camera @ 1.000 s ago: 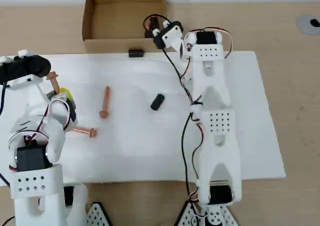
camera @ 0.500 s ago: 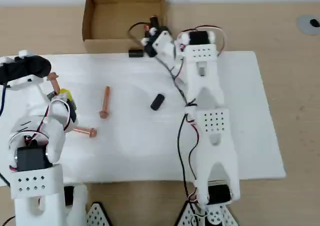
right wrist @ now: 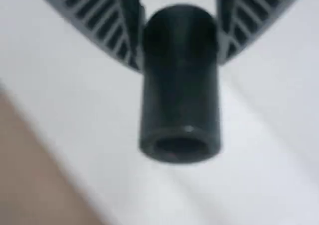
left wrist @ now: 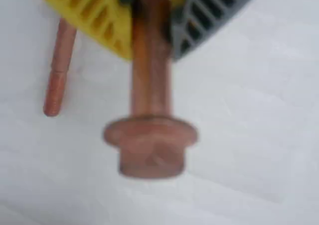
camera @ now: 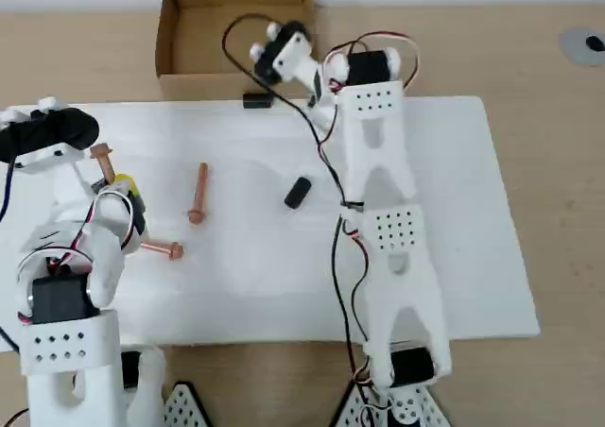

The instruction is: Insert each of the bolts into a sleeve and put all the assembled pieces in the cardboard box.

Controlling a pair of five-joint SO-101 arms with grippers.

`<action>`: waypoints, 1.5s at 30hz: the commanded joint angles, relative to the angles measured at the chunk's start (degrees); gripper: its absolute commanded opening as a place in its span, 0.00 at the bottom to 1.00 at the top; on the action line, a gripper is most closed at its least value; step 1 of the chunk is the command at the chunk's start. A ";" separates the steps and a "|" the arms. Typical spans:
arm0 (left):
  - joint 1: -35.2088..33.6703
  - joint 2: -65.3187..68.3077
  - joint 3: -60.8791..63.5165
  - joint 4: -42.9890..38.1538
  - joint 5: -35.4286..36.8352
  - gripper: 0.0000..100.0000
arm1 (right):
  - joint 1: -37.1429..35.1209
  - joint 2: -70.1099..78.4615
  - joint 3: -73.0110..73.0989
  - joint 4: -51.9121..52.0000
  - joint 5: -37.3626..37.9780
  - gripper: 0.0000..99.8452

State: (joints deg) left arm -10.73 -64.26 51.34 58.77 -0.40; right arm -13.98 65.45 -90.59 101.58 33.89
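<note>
We hold a bolt [camera: 103,161] clamped in the left claw [left wrist: 151,31] at middle left of the high view, head uppermost, while the sleeve [right wrist: 179,85], clamped in the right claw [right wrist: 179,36], sits well off to its upper right near the cardboard box [camera: 168,30].

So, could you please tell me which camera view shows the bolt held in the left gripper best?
The left wrist view: the bolt is close up, its shank clamped between the fingers, flanged head free. The high view shows it small. The right wrist view faces a black sleeve instead.
</note>
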 commanded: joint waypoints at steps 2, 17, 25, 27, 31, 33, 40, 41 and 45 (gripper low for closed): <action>-0.18 -1.45 -4.22 0.09 0.09 0.01 | -2.51 -13.58 -4.79 0.88 -5.36 0.01; 11.78 -11.38 -14.51 8.44 4.48 0.01 | -10.15 -54.02 -3.47 1.05 -31.12 0.01; 12.04 -28.44 -8.26 -2.99 -0.44 0.01 | -11.30 -72.22 18.24 0.97 -32.00 0.01; 12.31 -31.43 -5.19 -5.71 -3.16 0.01 | -11.21 -77.76 26.33 0.97 -33.93 0.01; 12.13 -36.09 -1.05 -7.65 -5.45 0.01 | -11.21 -89.54 42.51 0.88 -38.86 0.01; 12.13 -37.32 0.53 -7.65 -5.54 0.01 | -11.47 -94.64 50.77 0.88 -40.00 0.01; 12.40 -37.58 4.04 -9.05 -5.19 0.01 | -11.47 -108.70 84.53 -6.15 -40.70 0.01; 12.40 -37.58 4.31 -10.02 -5.19 0.01 | -11.47 -111.08 89.54 -9.32 -40.62 0.01; 12.48 -37.58 4.40 -12.66 -5.10 0.01 | -14.37 -121.36 110.73 -26.02 -40.62 0.01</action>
State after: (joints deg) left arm 0.62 -101.54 55.91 48.75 -5.41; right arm -25.58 -48.57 4.97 87.43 -6.37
